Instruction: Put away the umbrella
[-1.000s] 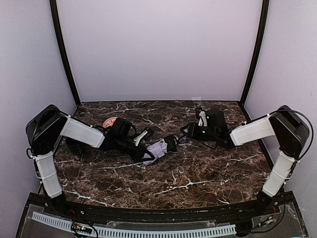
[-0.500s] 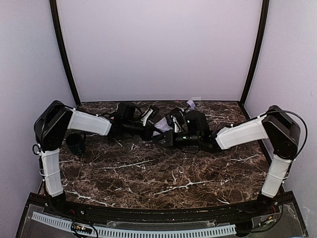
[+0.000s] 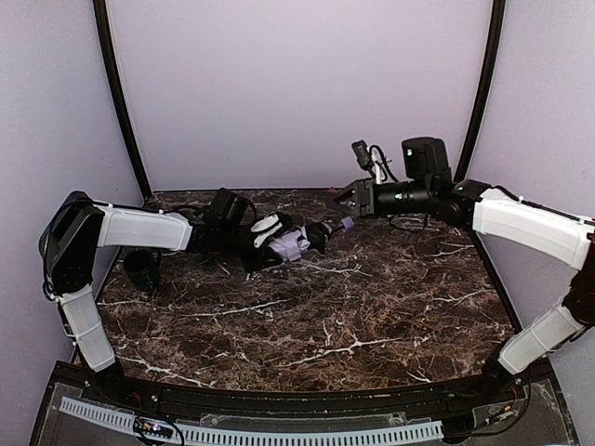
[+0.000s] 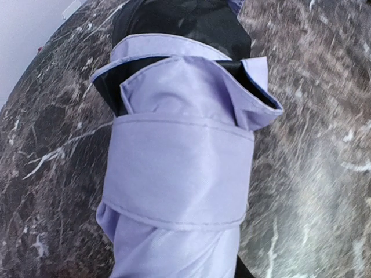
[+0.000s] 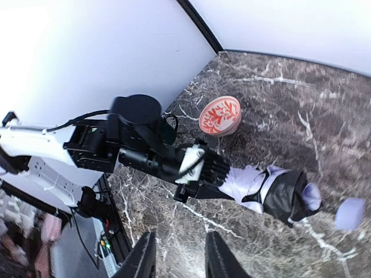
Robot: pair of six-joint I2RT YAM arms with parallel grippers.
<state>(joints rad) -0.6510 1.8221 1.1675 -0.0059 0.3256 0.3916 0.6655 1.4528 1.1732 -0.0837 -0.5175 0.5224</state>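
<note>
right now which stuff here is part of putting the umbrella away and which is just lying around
For the job:
- umbrella, folded, gripped by the left hand
- right hand, open and empty, raised above the table

Just lying about:
- red-patterned bowl, on the table behind the left arm, touched by neither hand

- The left arm [image 3: 139,228] stretches low toward the far middle, and the left gripper [image 3: 271,243] is clamped on the umbrella [image 3: 297,243].
- The right arm [image 3: 521,223] is high and points left; the right gripper [image 3: 344,198] has its fingers apart and holds nothing.
</note>
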